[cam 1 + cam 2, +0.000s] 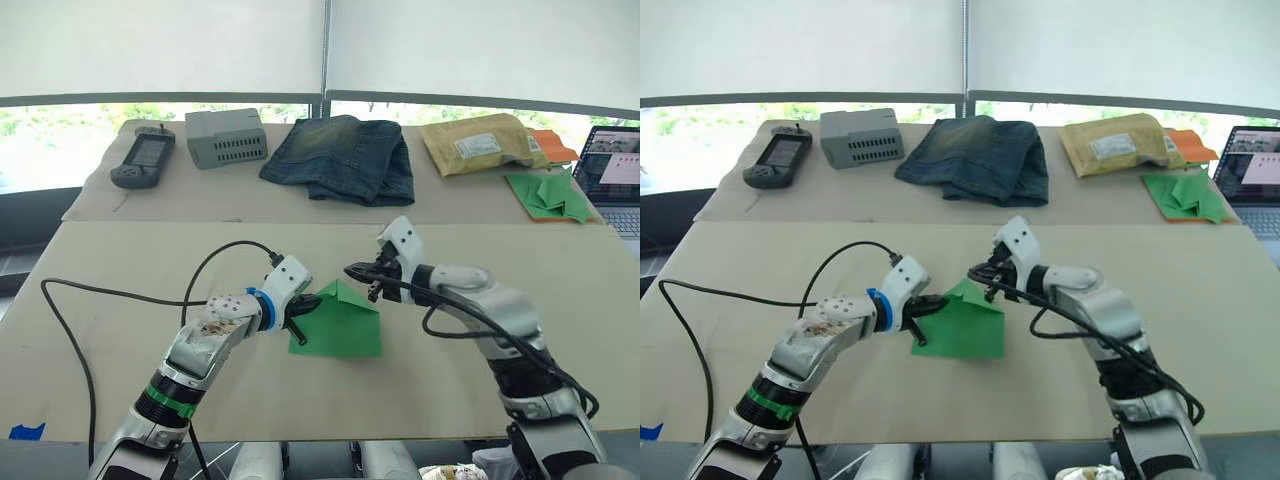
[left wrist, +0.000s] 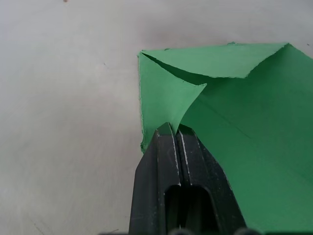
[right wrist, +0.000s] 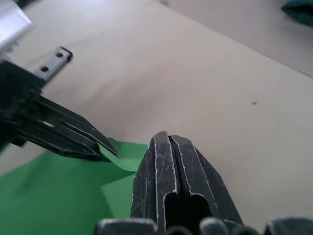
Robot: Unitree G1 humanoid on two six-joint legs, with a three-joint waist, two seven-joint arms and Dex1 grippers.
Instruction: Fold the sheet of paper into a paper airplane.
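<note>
The place looks like a lab or office room set up for robot trials. Two plain tables (image 1: 120, 270) covered in beige board stand end to end before a wide window (image 1: 60, 130) with white roller blinds (image 1: 160, 45) drawn most of the way down and greenery outside. Along the far table lies an odd mix of test items: a handheld controller (image 1: 143, 157), a grey vented box (image 1: 226, 137), folded jeans (image 1: 342, 156), a padded envelope (image 1: 478, 142), and a small pile of green and orange paper sheets (image 1: 550, 194). An open laptop (image 1: 615, 172) sits at the right edge. Loose black cables (image 1: 70, 320) trail over the near table.
</note>
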